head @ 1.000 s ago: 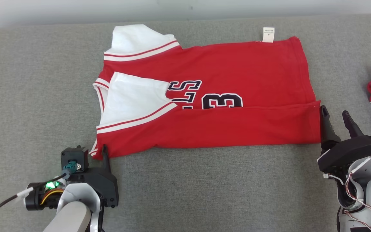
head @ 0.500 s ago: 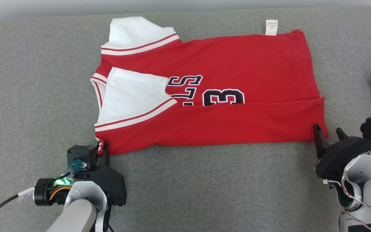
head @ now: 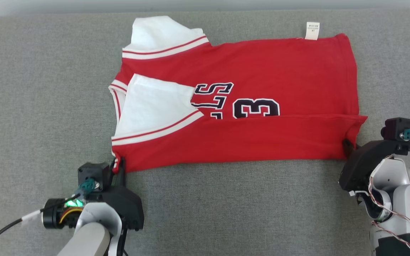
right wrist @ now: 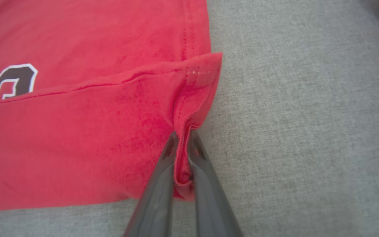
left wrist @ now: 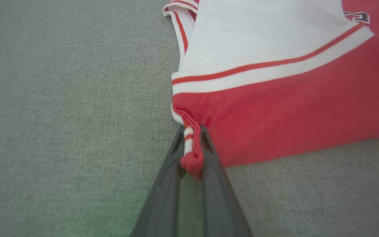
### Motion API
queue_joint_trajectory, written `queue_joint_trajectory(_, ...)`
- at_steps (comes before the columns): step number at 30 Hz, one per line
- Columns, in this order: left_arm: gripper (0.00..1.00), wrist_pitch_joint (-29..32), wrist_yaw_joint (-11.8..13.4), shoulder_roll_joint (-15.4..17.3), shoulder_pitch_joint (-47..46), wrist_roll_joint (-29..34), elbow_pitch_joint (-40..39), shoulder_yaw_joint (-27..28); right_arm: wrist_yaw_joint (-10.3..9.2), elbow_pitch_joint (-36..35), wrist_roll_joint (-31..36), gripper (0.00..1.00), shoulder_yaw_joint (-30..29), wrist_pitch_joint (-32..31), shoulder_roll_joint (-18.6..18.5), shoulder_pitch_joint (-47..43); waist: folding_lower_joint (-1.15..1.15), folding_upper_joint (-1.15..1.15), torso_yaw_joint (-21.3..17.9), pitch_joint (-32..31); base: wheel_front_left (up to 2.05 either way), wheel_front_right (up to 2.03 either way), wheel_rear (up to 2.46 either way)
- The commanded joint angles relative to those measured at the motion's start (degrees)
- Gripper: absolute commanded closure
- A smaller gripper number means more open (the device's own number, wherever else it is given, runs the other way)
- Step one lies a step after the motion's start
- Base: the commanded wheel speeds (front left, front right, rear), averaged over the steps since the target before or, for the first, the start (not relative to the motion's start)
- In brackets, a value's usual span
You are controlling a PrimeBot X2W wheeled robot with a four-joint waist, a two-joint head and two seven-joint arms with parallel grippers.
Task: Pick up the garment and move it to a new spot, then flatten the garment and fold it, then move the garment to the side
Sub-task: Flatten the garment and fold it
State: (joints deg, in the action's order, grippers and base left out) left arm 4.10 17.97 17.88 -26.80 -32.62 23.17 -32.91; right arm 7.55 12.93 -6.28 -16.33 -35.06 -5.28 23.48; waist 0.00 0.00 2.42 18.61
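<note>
Both near corners of the jersey (head: 262, 71) are caught, so the step in hand looks like a pull of the jersey toward the robot. To do it well, I would keep both corners low, at the same height, with the near edge drawn gently taut between them. Then draw that edge toward the robot and let go only once the cloth lies down. The left jaws are pressed together on a small bunch of red-and-white trim at the near left corner. That thin hold may slip if pulled sideways. The right jaws pinch a puckered bit of hem at the near right corner. Whether they hold every layer there I cannot tell. The jersey lies flat in the middle of the grey cloth-covered worktop (head: 48, 89), neck to the left and hem to the right. It is red with white sleeves (head: 151, 103) edged in red stripes. Its near side is folded up over the lower half of dark, white-edged lettering (head: 255, 108). A white label (head: 312, 31) sticks out at the far edge.
</note>
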Motion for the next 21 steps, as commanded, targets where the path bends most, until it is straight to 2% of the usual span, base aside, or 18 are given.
queue_joint_trajectory(1,1.00,0.19,-0.82,0.40,3.13,-1.52,0.67,-0.31,-0.16,0.11,-0.53,1.00,0.07,-0.37,0.52,-2.15,0.00,0.00,-0.12,-0.87,0.00,0.00,0.00)
queue_joint_trajectory(10,1.00,0.20,-0.10,3.47,8.24,-2.24,-5.69,0.20,-0.16,-7.01,-3.56,1.00,-2.22,-0.65,1.13,-7.61,0.00,0.00,-0.73,-4.17,0.00,0.00,0.00)
queue_joint_trajectory(21,1.00,4.57,4.16,7.63,17.33,-3.25,-18.35,-0.21,-0.16,-17.61,-7.71,1.00,-4.61,-5.23,2.38,-18.87,0.00,0.00,-1.12,-7.12,0.00,0.00,0.00)
